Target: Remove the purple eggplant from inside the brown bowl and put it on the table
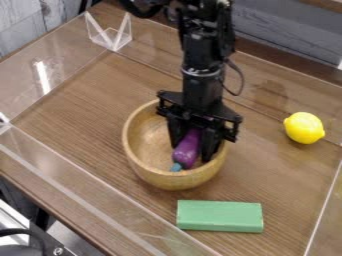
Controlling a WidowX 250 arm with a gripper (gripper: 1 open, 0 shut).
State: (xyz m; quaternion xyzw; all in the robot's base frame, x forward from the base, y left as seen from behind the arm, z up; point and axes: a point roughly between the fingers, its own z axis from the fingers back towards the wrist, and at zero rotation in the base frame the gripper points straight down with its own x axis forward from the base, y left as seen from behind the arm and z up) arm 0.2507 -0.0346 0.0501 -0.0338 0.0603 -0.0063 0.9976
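Eggplant first: the small glossy purple toy eggplant [187, 150] hangs between the black fingers [175, 135] of the gripper [197, 140], which are closed on its upper part. It stands nearly upright, with its blue-green stem tip pointing down toward the floor of the bowl, and I judge it is lifted a little off the wood, though the wall of the bowl hides the lowest part, so I cannot be sure.

The gripper points straight down, probably because the bowl has high walls and only from above can the fingers reach inside without touching them. The dark arm rises above it toward the far edge of the table.

Around the fingers is the round light-brown wooden bowl [150, 160] with thick walls; it stands on the brown wood-grain table [94, 100], about in the middle and somewhat toward the near edge. The eggplant is inside its rim, at the right half.

A green rectangular block [221, 214] lies flat near the near edge, just beside the bowl, and a yellow lemon [303, 127] rests near the right edge, well apart from it. Low clear acrylic walls [54, 60] stand along the edges.

The step in hand seems to be a sideways move to the right, with the eggplant still low in the bowl and the bowl sliding along; the eggplant must clear the rim before it can go sideways to bare wood.
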